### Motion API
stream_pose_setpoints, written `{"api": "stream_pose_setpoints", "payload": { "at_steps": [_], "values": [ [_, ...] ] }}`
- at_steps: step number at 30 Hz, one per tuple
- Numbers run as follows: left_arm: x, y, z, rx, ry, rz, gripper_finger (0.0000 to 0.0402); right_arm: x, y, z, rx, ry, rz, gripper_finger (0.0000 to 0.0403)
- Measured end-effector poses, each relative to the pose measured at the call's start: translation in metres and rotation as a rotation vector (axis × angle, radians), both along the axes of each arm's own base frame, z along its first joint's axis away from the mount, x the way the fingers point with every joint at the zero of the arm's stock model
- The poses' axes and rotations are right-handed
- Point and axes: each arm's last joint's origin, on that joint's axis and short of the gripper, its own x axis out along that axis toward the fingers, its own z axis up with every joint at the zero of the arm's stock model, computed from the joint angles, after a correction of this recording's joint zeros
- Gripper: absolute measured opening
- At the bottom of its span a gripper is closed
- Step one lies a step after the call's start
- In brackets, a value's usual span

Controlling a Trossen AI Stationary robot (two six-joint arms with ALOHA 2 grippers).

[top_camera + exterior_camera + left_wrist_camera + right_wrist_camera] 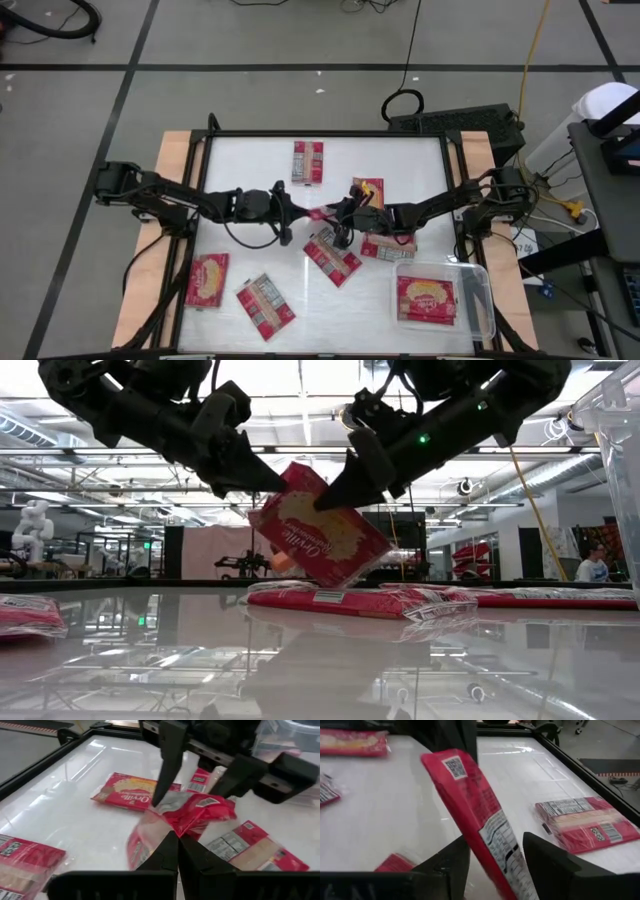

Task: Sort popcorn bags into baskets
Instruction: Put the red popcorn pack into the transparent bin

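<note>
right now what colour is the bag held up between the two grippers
Red, with grey-white print and a black code on the face shown; the bag shows best in the right wrist view.

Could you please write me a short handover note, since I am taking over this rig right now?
Left tool: shut on the raised popcorn bag, mid-table.
Right tool: open, fingers either side of that same bag; a handover seems under way.
Done: one bag lies in the clear bin, at the table's near right corner.
Left: the held bag and about six loose on the table, for instance.

Eight popcorn bags show in all, one inside the single clear basket.
</note>
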Motion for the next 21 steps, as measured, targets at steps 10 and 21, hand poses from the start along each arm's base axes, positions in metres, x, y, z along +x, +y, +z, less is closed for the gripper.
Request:
{"api": "stream_pose_setpoints", "payload": {
  "at_steps": [10,21],
  "values": [
    [0.0007,-0.0072,0.0029,0.006,-0.028,-0.028,0.0017,0.0003,0.0015,-0.0009,-0.049,0.038,0.097,0.0038],
    [-0.0012,-0.0082,0.0097,0.192,-0.038,-0.054,0.0113,-0.0019,0.0028,-0.0013,0.034,0.045,0.102,0.0027]
  ]
}}
